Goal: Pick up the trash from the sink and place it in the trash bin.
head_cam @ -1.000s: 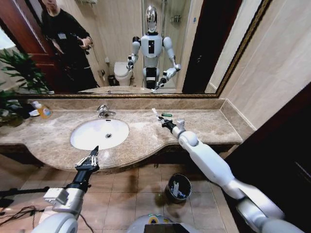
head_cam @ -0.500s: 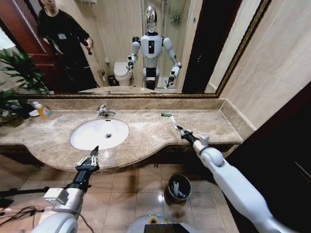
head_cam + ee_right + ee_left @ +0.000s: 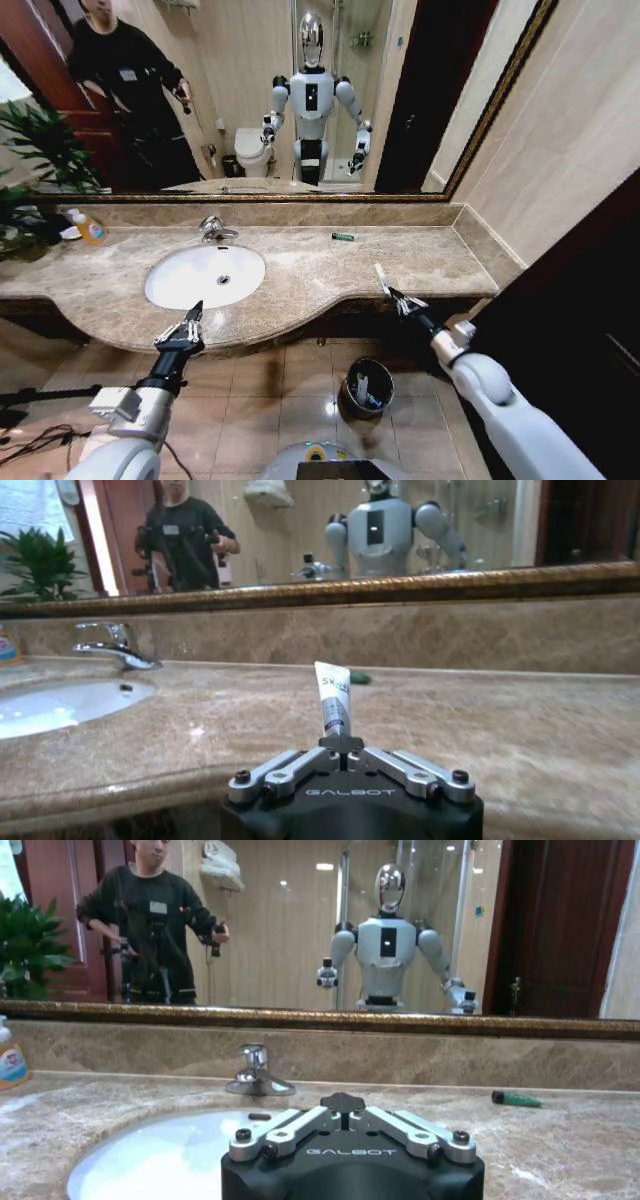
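Note:
My right gripper [image 3: 404, 302] is shut on a white tube [image 3: 382, 278] of trash with blue marks, held upright over the front right edge of the marble top. The tube [image 3: 333, 701] rises from between the fingers in the right wrist view. A tiny green piece [image 3: 343, 237] lies on the counter near the back wall. The white oval sink [image 3: 178, 290] sits left of centre. The dark trash bin [image 3: 349, 390] stands on the floor below the counter, holding some scraps. My left gripper [image 3: 186, 325] hangs shut at the counter's front edge, before the sink.
A chrome tap [image 3: 213, 229] stands behind the basin. An amber soap bottle [image 3: 90, 229] and a plant [image 3: 25, 160] are at the far left. A mirror spans the back wall. A dark door or panel [image 3: 580, 300] closes the right side.
My right gripper has drawn the white tube back from the middle of the counter toward its front right edge. The left arm has not moved.

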